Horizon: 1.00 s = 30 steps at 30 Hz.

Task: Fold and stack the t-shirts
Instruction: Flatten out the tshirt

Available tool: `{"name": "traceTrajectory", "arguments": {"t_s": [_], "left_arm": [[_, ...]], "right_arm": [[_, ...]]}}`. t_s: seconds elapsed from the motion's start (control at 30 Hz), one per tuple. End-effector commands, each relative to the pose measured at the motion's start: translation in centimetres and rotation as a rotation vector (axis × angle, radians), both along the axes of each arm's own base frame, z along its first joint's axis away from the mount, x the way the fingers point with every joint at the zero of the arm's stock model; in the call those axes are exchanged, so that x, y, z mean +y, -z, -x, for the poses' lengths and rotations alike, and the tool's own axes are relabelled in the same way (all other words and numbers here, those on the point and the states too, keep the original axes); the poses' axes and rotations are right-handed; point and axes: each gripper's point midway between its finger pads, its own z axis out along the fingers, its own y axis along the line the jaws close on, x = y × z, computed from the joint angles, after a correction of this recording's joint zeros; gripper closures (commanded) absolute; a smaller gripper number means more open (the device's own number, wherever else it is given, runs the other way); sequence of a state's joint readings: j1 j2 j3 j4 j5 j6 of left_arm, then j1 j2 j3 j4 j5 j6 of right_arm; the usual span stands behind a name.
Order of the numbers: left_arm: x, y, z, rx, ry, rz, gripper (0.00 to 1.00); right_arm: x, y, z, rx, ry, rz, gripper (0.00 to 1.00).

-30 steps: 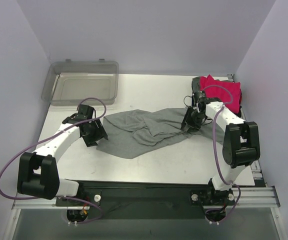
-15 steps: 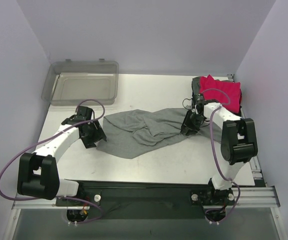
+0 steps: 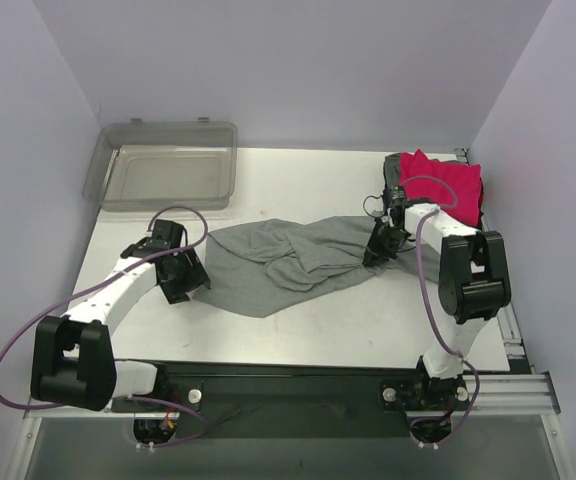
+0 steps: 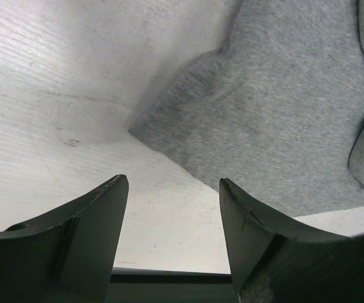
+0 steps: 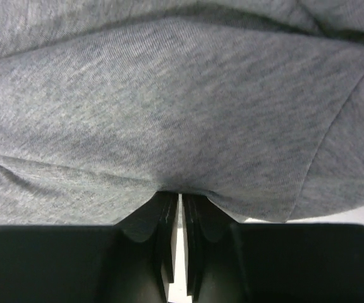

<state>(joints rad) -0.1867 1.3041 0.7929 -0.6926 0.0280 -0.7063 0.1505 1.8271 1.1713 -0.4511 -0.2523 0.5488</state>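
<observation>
Mostly undone: grey tee [image 3: 288, 262] lies crumpled, pink-red shirt [image 3: 446, 185] folded. Right tool [image 5: 181, 197] pinches the tee; left tool [image 4: 172, 182] gapes empty.

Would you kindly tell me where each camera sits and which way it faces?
Top external: above and behind the bases, looking down at the table; left arm and right arm show.
Left wrist: facing down past the open left end effector at the grey t-shirt corner.
Right wrist: facing the same shirt, pinched by the right end effector.
Shared: all three see the grey t-shirt.
</observation>
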Motion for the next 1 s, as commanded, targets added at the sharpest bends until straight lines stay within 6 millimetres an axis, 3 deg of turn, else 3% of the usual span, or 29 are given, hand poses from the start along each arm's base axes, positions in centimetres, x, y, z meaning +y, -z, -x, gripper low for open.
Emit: {"name": "traceTrajectory", "arguments": {"t_s": [0.0, 0.07, 0.23, 0.97], "left_arm": [[0.8, -0.1, -0.3, -0.019, -0.021, -0.030, 0.30], [0.9, 0.1, -0.4, -0.021, -0.020, -0.039, 0.30], [0.6, 0.8, -1.0, -0.022, -0.018, -0.029, 0.32], [2.0, 3.2, -1.2, -0.023, -0.058, -0.100, 0.49]], "right_arm": [[0.2, -1.2, -1.1, -0.028, 0.011, -0.006, 0.94], [0.3, -1.9, -1.3, -0.046, 0.013, -0.013, 1.00], [0.3, -3.2, -1.1, -0.080, 0.020, -0.021, 1.00], [0.3, -4.3, -1.4, -0.095, 0.028, -0.045, 1.00]]}}
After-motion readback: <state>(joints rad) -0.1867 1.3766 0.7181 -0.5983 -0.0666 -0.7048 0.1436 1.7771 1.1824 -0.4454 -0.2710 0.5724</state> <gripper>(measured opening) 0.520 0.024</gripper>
